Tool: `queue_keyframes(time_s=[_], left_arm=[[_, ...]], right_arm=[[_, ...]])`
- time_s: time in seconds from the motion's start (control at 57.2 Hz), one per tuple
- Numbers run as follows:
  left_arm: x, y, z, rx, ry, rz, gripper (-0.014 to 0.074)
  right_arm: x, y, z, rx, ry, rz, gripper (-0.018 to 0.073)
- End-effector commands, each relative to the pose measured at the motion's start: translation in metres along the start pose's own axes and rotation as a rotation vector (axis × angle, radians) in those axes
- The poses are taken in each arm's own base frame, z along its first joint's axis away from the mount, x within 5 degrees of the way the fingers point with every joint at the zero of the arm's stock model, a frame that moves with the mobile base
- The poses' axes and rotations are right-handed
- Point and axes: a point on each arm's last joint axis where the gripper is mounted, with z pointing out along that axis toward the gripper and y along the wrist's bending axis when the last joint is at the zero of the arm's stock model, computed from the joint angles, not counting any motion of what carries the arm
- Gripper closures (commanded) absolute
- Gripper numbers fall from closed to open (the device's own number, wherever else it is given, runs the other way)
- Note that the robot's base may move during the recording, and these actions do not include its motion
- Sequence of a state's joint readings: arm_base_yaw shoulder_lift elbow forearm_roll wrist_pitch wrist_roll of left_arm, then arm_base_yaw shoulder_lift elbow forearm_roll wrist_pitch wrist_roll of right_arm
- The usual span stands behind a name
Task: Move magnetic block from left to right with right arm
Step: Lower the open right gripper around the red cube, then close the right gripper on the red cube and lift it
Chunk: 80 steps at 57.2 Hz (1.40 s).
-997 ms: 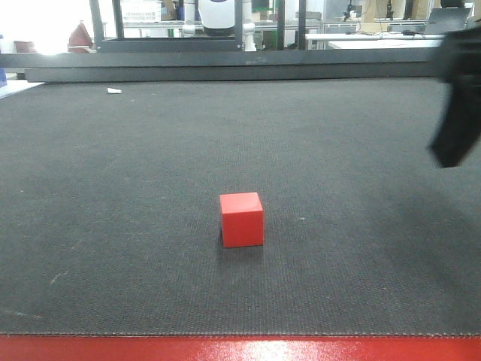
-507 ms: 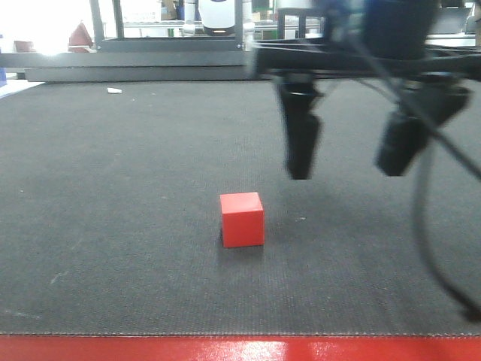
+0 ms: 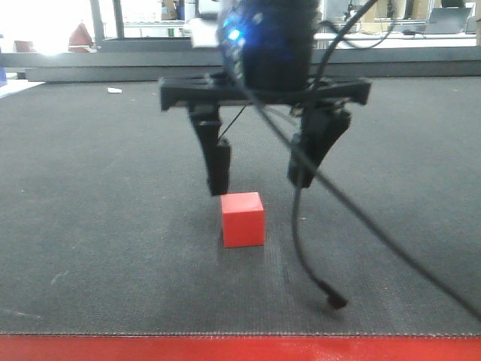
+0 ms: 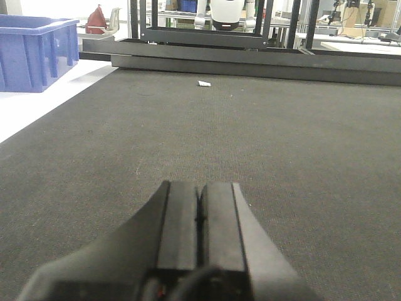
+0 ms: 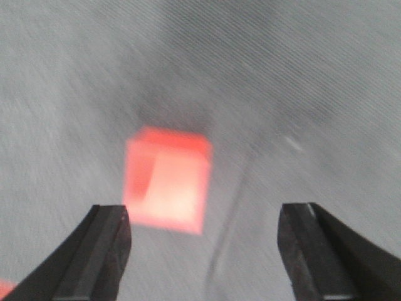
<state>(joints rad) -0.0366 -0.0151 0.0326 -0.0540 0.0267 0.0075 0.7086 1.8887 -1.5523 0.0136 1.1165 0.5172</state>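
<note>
We log R gripper (image 3: 259, 184) w/ fingers spread wide, hovering over mat (image 3: 90, 226). The magnetic block (image 3: 242, 219) rests on mat just below the gap, off-centre, nearer one finger, not gripped. L gripper (image 4: 199, 213): fingers pressed together, nothing betw. them.

- My right pincer (image 3: 259, 183) has swept in from the far right edge of the front view, jaws spread wide.
- Both fingers (image 3: 218, 169) were right of the magnetic block (image 3: 243, 219) half a second ago; now they flank it from just above.
- Its cable (image 3: 328, 299) now trails onto the surface (image 3: 113, 226) right of the block.
</note>
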Motion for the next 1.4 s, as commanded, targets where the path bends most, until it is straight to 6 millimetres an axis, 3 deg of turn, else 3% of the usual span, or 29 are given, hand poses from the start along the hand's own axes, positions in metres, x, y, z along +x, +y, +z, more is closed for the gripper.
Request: queue_keyframes(time_s=[0.0,0.525,1.224,1.381], left_arm=[[-0.005,0.0,-0.001,0.006,-0.085,-0.011,0.0722],[-0.005,0.0,-0.001,0.006,-0.085,-0.011,0.0722],[-0.005,0.0,-0.001,0.006,-0.085,-0.011,0.0722],[-0.005,0.0,-0.001,0.006,-0.085,-0.011,0.0722]], right_arm=[[-0.003,0.008,-0.023,-0.046,-0.071,-0.002,-0.0027],[-0.008,0.016,0.001,-0.045,-0.06,0.071,-0.0027],[-0.008,0.016,0.008,-0.033,-0.043,0.079,-0.0024],[-0.008,0.016,0.008,-0.033,-0.043,0.079,0.0105]])
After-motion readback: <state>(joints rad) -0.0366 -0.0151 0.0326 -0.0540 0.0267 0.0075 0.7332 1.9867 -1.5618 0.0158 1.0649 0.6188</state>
